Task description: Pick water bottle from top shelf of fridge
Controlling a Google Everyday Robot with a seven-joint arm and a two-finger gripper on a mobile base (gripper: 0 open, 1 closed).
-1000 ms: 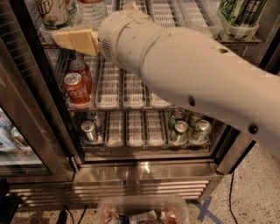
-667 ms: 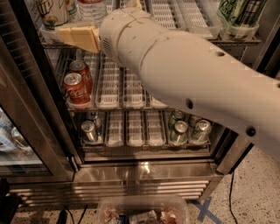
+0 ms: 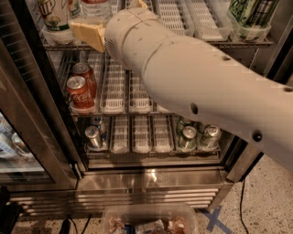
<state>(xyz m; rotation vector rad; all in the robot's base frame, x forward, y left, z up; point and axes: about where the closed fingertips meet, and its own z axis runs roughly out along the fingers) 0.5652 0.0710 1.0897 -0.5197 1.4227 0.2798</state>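
Note:
The water bottle (image 3: 95, 6) stands at the left of the top shelf (image 3: 183, 42), with only its clear lower part and a reddish label band in view at the frame's top edge. My gripper (image 3: 94, 31), tan-coloured, is at the front of that shelf, just below and in front of the bottle. My thick white arm (image 3: 197, 77) crosses from the lower right and hides much of the fridge (image 3: 151, 180) interior. White slotted lane trays (image 3: 171, 16) cover the shelf.
A white container with a green logo (image 3: 52, 16) stands left of the bottle. Green-patterned cans (image 3: 249, 13) stand at the top right. Red cans (image 3: 80, 89) are on the middle rack and silver cans (image 3: 197, 137) on the lower one. The glass door (image 3: 27, 137) at left is shut. A plastic tub (image 3: 149, 221) sits on the floor.
My gripper and arm have edged a little up and to the right, closer to the top shelf. Nothing else has moved.

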